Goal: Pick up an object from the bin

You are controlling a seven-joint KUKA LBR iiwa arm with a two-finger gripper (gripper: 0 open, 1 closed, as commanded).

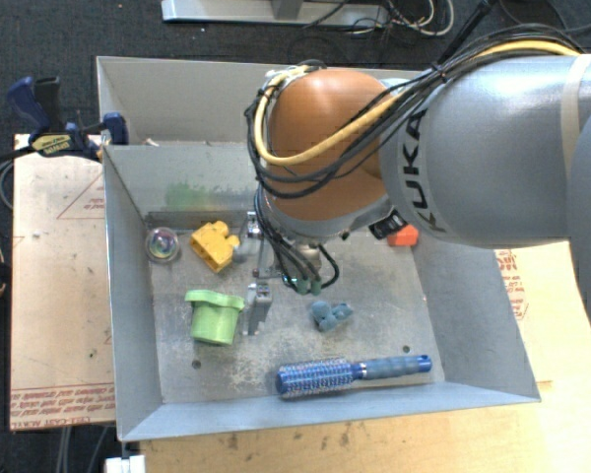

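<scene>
My gripper (257,305) hangs below the orange wrist cover in the middle of the bin, its tip low over the floor. Just left of it, almost touching, stands a light green cup (215,318) with a flared rim. A yellow toy block (214,244) lies up and to the left of the gripper. A small grey-blue lump (330,314) rests on the floor to its right. Nothing shows as held.
A blue hairbrush (350,372) lies along the bin's near wall. A shiny clear ball (163,245) sits by the left wall. A small orange-red piece (402,236) peeks out under the arm at the right. The arm and its cover hide the bin's back middle.
</scene>
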